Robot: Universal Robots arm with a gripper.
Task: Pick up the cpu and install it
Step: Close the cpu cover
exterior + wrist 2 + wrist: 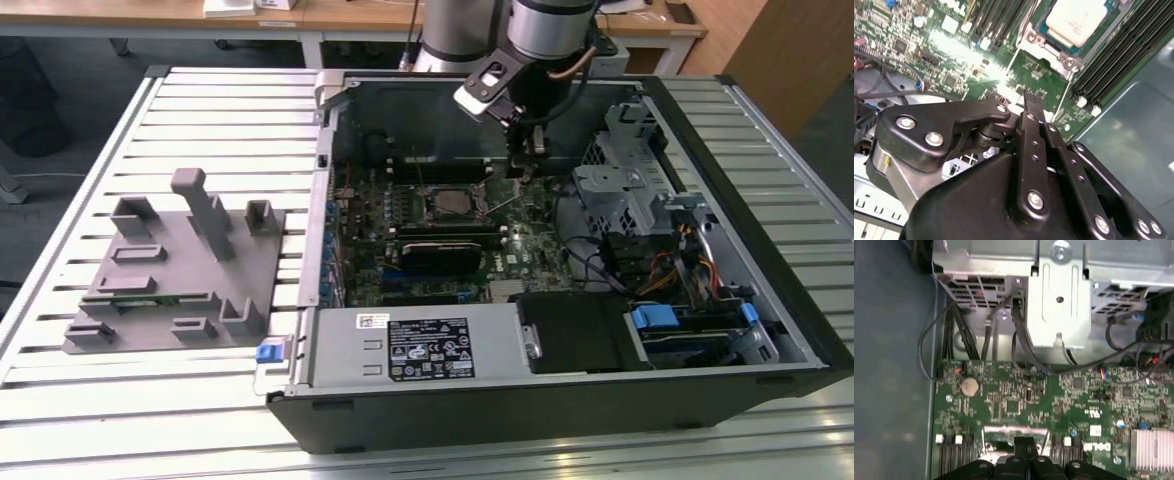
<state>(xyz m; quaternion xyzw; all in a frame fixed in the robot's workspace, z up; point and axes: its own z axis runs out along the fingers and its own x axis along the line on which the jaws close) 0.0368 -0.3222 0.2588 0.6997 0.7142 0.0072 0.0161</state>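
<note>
The computer case [561,425] lies open on top, so the way down to the motherboard [400,215] is free. Around the cpu [1076,20] the room is narrow. The metal drive cage [627,175] and loose black cables [954,335] crowd the exterior view's right, and the power supply [414,345] blocks the near side.

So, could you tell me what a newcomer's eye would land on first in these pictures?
The open computer case on the slatted table dominates, with the robot arm reaching down into it, jaws closed above the green motherboard. The pale cpu sits in its socket in the second wrist view, and a grey plastic fixture lies at the exterior view's left.
</note>
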